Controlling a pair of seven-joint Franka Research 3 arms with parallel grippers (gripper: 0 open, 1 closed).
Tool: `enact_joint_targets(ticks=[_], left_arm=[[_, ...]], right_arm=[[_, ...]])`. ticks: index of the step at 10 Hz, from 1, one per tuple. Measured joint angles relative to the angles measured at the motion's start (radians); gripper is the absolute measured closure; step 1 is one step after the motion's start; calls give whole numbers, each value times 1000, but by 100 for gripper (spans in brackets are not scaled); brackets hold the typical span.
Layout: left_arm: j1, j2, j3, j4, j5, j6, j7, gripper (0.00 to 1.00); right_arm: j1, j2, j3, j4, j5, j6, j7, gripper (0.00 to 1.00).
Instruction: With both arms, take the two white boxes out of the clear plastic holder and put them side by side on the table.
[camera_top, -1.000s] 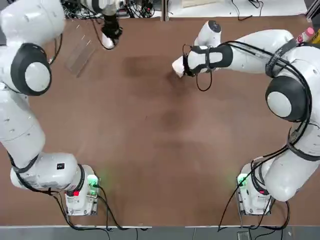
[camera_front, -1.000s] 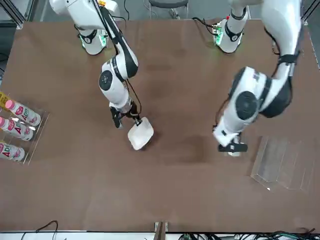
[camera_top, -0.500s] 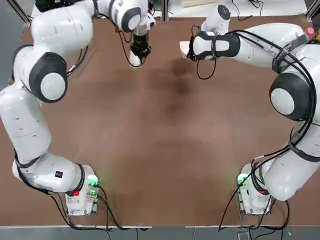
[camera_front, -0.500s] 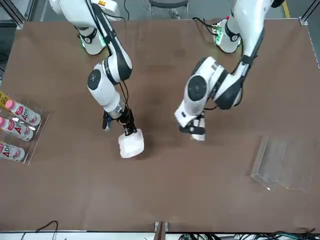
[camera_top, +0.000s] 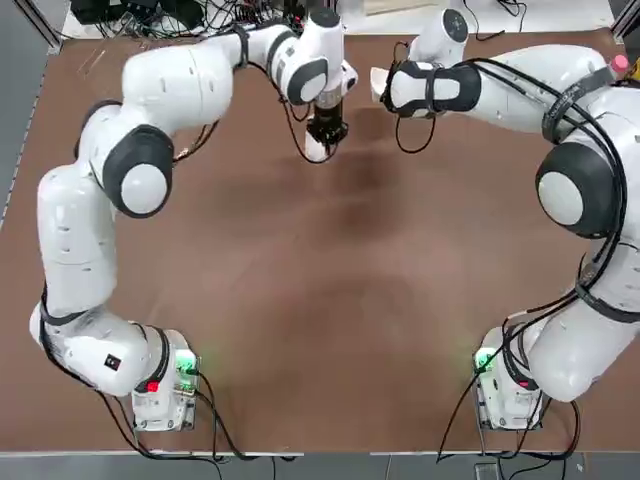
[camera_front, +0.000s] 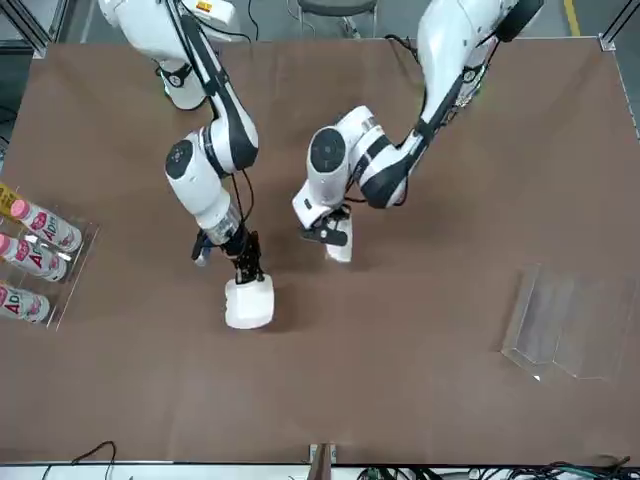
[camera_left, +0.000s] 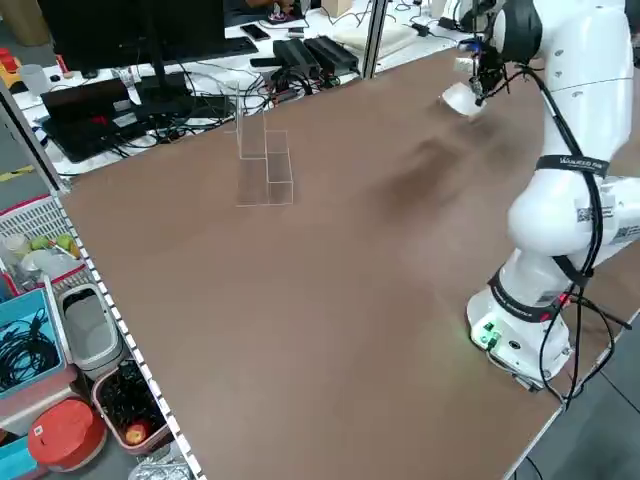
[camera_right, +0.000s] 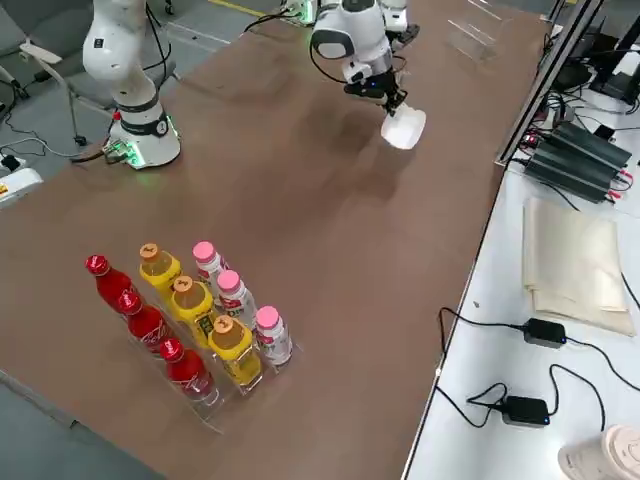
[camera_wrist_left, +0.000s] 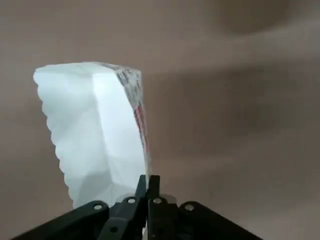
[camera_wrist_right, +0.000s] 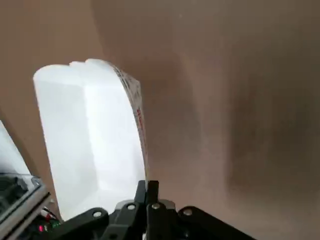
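My arm (camera_left: 570, 130) reaches over the far table (camera_left: 330, 300) edge, my gripper (camera_left: 484, 84) apparently pinching a white box (camera_left: 460, 99). The clear holder (camera_left: 265, 165) stands well apart.

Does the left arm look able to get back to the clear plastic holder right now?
Probably not yet: the left end effector is shut on a white box, well away from the clear plastic holder. The bare table between them leaves the way free.

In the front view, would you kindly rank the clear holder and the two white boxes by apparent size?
1. clear plastic holder
2. white box in the right gripper
3. white box in the left gripper, partly hidden, so unsure
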Motion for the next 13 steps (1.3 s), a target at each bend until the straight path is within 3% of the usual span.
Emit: enact_joint_targets(ticks=[2,5,13], left_arm=[[-16,13,1,2,0,19,-12,98],[-19,31,7,4,0,44,-23,98],[-19,43,41,9,0,64,-23,98]], right_arm=[[24,52,-31,-3,0,54,20,99],[104,131,-123,42,0,86,64,99],[116,240,-144,154,-3,86,74,99]])
